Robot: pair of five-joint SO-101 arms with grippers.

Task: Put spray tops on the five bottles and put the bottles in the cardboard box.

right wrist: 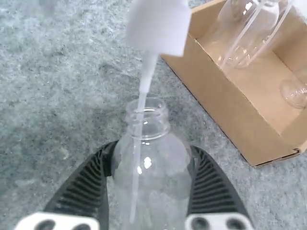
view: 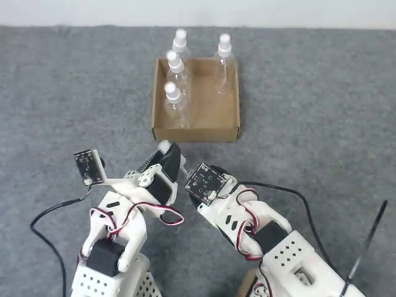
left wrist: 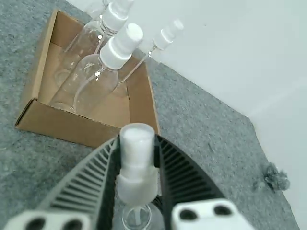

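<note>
Over clear bottle (right wrist: 148, 167): white spray top (left wrist: 136, 148), tube (right wrist: 144, 81) seemingly inside.

High view: taken from a fixed camera above the near side of the table (view: 322, 93), pitched down and forward. The left arm (view: 117, 241) and right arm (view: 266, 235) are cut off at the near edge, the cardboard box (view: 195, 133) is held mid-frame, and a strip of wall (view: 198, 12) is caught at the far edge. Left wrist view: taken along the left gripper (left wrist: 136, 141), very close on the spray top (left wrist: 137, 163), angled low towards the cardboard box and the wall beyond. Right wrist view: taken along the right gripper (right wrist: 152, 153), steeply downward, close on the bottle (right wrist: 158, 187). The cardboard box is shared by all three views, the spray top by both wrist views.
</note>
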